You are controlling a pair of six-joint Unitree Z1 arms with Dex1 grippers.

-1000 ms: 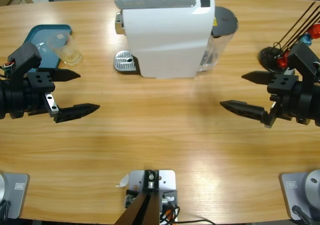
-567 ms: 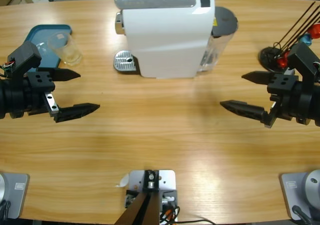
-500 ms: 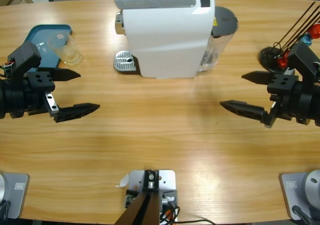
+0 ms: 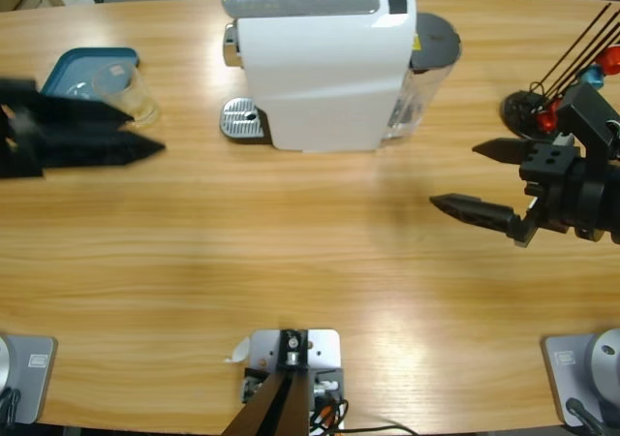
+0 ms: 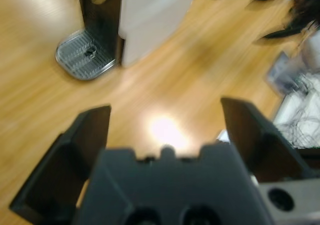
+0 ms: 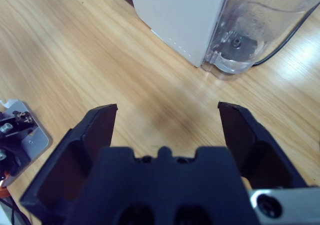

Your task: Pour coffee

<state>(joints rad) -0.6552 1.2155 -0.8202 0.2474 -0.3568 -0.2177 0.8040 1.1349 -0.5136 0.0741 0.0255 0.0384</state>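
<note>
From above, at the far left I see the left gripper (image 4: 116,131), blurred, its two black fingers (image 4: 131,150) pointing right and lying near each other in this view. Along my left wrist camera, though, the same fingers (image 5: 82,135) stand spread wide with nothing between them, over bare bench (image 4: 291,252). Just behind the left gripper a clear glass cup (image 4: 126,94) stands upright at the right edge of a teal tray (image 4: 73,68), apart from the fingers.

At the middle back stands the white coffee machine (image 4: 325,68), with its round metal drip grate (image 4: 242,119) at its lower left corner; the grate carries nothing. The left wrist camera looks at that grate (image 5: 86,60) and the dark brewing bay above it. A clear water tank with a grey lid (image 4: 431,53) sits against the machine's right side; my right wrist camera shows the tank (image 6: 260,25) with a dark cable running off it.

At the right, the right gripper (image 4: 489,179) points left, its fingers (image 4: 475,208) spread wide and empty above the bench, well apart from the machine. Behind it a black stand with thin rods and red and blue pieces (image 4: 542,102) sits by the bench's right edge.
</note>
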